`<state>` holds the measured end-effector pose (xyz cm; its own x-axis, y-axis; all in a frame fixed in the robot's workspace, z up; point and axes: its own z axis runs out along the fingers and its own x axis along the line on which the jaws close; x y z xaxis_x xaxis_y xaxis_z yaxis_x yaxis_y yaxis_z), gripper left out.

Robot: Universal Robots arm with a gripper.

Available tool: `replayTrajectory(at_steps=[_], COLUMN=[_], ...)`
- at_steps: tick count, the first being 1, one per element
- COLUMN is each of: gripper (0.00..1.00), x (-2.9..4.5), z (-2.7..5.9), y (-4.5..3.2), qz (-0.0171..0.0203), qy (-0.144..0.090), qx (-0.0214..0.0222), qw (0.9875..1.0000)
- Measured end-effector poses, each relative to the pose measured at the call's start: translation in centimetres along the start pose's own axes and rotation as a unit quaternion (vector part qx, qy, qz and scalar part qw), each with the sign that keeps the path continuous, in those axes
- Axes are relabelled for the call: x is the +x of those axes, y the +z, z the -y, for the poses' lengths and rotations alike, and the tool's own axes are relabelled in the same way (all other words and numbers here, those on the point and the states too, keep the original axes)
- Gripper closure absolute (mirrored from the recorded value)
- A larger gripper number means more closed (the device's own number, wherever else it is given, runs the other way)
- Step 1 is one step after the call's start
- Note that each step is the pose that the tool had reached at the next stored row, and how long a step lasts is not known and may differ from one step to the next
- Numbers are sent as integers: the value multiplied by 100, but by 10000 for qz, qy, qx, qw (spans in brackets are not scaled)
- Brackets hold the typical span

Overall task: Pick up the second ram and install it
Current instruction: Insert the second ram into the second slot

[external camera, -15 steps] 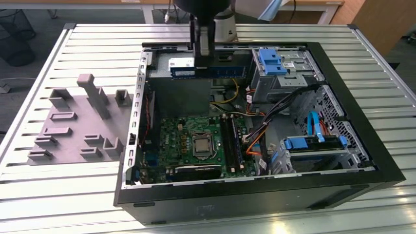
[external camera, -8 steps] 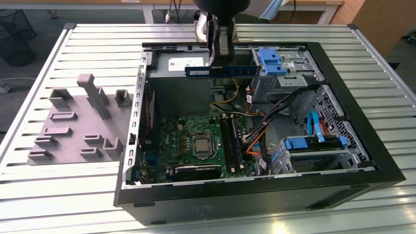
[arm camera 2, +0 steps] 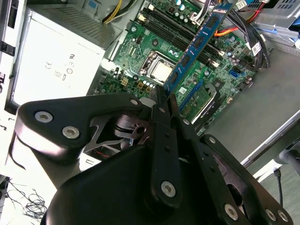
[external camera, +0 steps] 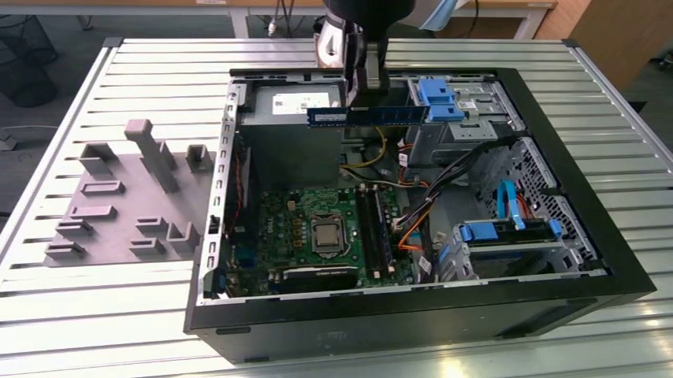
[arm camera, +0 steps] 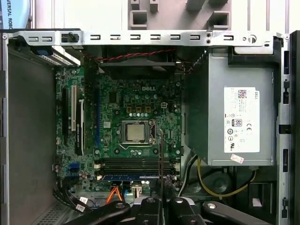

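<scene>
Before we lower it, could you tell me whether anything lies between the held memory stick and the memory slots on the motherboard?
Nothing visible does. The claw holds the second ram in open air above the case, and the memory slots lie uncovered. The orange and black cables run beside the slots, not across them.

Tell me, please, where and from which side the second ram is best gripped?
Grip the second ram across its two flat faces near the middle of its upper long edge, coming from above. It is thin and hangs level on edge over the motherboard, so this probably leaves the lower edge free. The claw is shut on it just so.
</scene>
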<state>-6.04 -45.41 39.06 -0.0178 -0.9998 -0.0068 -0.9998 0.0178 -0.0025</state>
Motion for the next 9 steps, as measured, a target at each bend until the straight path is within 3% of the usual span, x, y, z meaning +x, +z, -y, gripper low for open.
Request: replayTrajectory(at_steps=[9], gripper=[86], x=[0], z=[0], y=[0], qz=[-1], qy=[34], qx=[0], qw=[10000])
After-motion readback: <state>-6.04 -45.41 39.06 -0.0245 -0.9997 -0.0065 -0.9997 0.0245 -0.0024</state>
